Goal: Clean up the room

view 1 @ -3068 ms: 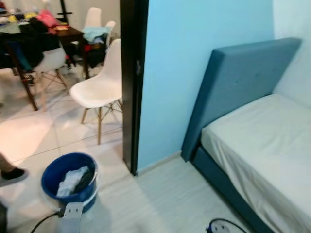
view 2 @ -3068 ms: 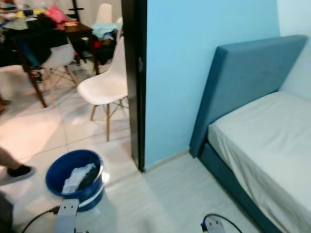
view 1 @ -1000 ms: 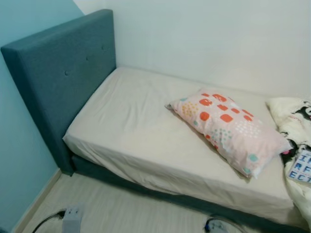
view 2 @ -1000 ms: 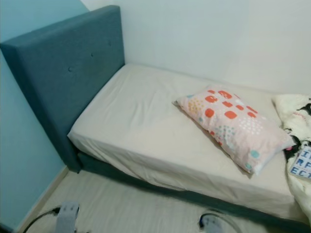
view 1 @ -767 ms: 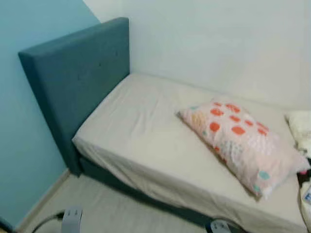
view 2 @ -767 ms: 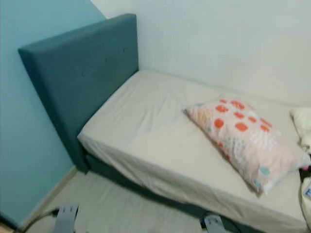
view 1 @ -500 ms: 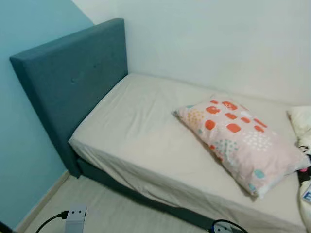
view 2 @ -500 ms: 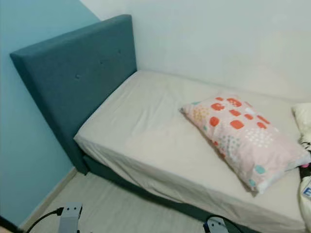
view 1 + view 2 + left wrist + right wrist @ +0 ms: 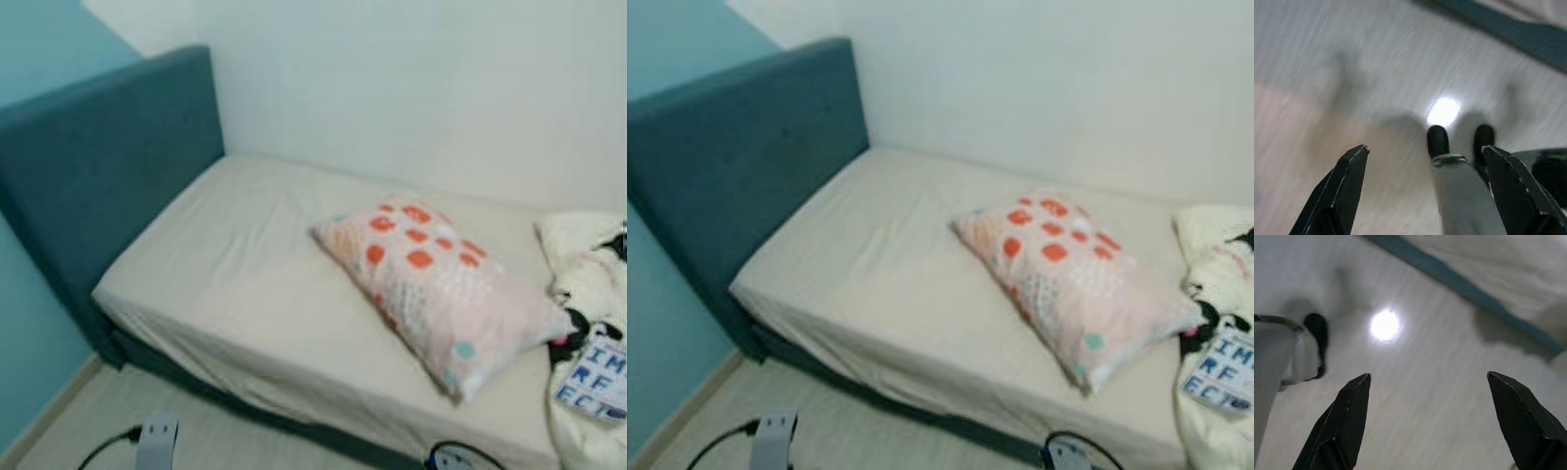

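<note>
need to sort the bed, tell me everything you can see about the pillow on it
The pillow is a soft, plump rectangle in a pale pink case printed with orange-red, peach, white and teal spots. It lies flat on the cream sheet, skewed at a diagonal, well away from the blue headboard. Its far corner sits next to the rumpled white blanket.

A teal upholstered headboard (image 9: 108,166) stands at the head of the bed, against the pale blue wall (image 9: 39,39); pale wooden floor (image 9: 872,441) below it.

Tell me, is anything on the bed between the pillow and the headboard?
Nothing visible: the sheet lies bare between the pillow and the headboard. The blanket sits on the pillow's other side.
</note>
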Available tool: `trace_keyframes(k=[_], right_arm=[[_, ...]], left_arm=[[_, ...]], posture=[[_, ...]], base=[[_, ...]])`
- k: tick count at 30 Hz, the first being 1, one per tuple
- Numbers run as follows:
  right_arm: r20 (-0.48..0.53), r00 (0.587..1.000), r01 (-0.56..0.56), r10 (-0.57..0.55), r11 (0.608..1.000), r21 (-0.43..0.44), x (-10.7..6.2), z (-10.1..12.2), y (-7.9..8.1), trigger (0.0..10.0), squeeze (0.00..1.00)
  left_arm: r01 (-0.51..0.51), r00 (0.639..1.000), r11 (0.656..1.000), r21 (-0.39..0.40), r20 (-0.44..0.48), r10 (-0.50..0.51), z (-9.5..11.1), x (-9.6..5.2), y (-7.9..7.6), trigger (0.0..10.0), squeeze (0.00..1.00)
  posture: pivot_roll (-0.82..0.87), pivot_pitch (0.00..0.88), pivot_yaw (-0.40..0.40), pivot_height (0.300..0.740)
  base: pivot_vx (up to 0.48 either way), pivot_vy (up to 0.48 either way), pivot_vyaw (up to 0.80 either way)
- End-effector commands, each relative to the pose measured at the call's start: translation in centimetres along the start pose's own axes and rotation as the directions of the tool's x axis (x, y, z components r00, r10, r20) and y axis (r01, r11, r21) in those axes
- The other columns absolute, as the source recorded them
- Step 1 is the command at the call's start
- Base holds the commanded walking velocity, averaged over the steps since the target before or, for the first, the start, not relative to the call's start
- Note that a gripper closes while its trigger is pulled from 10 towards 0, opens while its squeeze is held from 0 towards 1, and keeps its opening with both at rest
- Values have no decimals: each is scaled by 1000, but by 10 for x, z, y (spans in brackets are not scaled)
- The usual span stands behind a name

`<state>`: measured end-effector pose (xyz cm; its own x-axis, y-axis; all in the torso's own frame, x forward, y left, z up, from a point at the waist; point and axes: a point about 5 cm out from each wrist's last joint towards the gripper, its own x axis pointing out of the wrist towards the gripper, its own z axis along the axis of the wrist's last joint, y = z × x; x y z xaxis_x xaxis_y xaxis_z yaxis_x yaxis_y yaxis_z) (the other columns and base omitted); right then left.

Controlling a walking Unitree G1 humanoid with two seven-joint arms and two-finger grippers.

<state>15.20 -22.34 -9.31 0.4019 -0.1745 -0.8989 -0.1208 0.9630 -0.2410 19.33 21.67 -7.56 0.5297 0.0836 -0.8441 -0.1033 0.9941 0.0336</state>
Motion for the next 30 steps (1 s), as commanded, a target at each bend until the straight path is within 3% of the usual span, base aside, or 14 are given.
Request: trace_keyframes(k=[1,6,30], right_arm=[[-6,1000,-3,3,1000,10,0,-2,1,10000,0],[-9,1000,-4,4,1000,9,0,-4,0,10000,0],[-7,1000,-18,18,1000,13,0,-5,4,10000,0]], left_arm=[[-7,1000,1000,-12,-30,7,-8,-1,3,10000,0],[-13,999,1000,-12,-31,13,-8,-1,3,10000,0],[-23,999,1000,-10,-27,23,-9,-1,4,10000,0]], posture=[[-121,18,-55,740],[-120,19,-55,740],[-122,26,-57,740]], base=[[0,-480,0],[0,-406,0],[0,0,0]])
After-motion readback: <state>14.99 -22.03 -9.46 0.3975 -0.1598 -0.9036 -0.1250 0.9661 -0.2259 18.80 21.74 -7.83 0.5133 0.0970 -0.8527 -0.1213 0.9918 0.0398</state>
